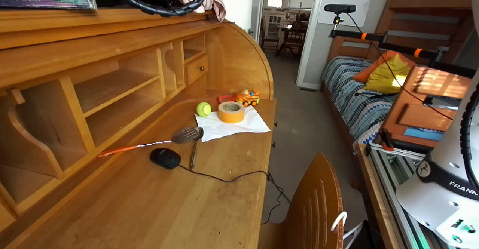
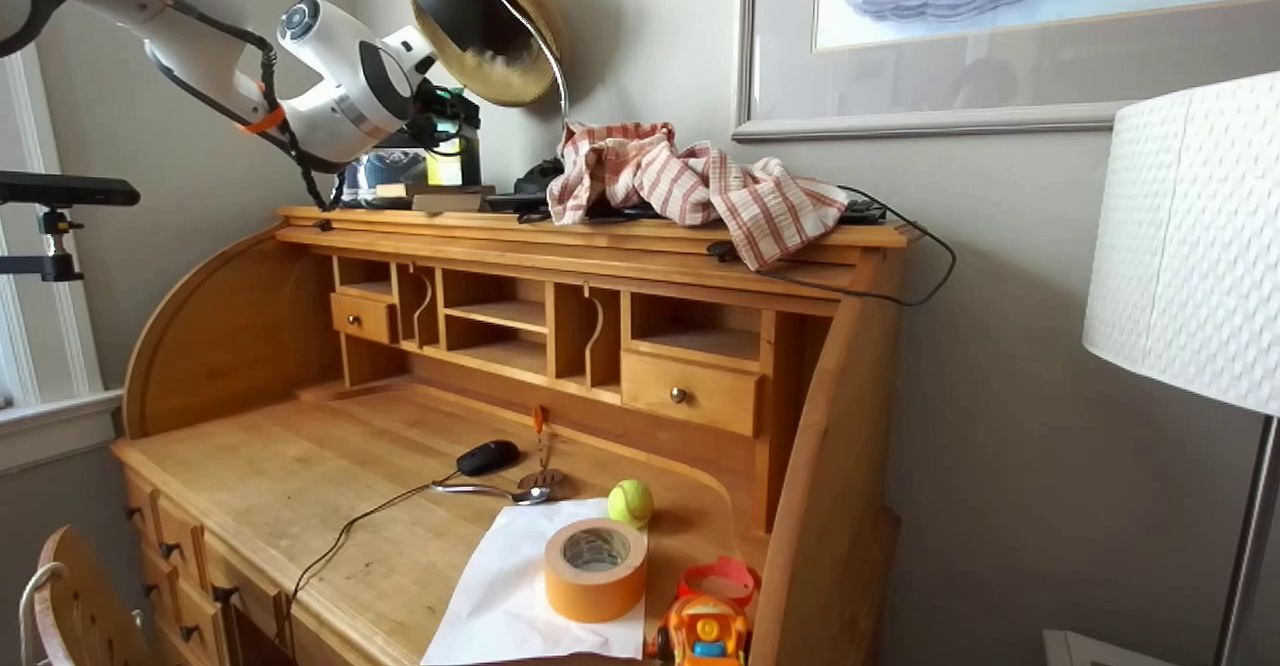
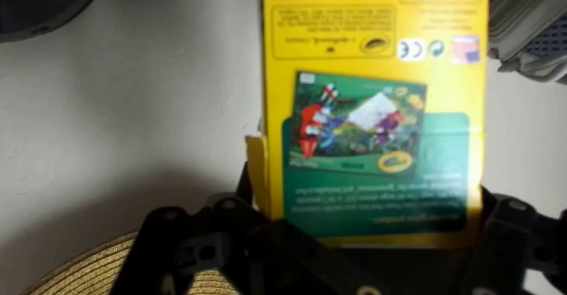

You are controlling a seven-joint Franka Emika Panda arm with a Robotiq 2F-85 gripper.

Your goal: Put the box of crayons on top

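White paper (image 2: 512, 586) bearing a roll of tape (image 1: 231, 117) nearly reaches the front edge of the bench (image 1: 179, 211), a tennis ball (image 1: 203, 109) by its rear corner. Nearer the end edge stands a toy car (image 1: 247, 98) beside what seems a red band (image 2: 722, 568). A spatula (image 1: 185, 135) reaches toward the back edge; nearby lie a spoon (image 1: 193, 154) and a mouse (image 1: 165, 158), whose cord (image 1: 228, 182) crosses the front edge.

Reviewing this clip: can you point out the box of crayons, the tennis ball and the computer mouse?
Box of crayons (image 3: 375, 109): in the wrist view, on its printed face.
Tennis ball (image 2: 630, 503): in an exterior view, on its yellow-green surface.
Computer mouse (image 1: 165, 158): in an exterior view, on its black shell.
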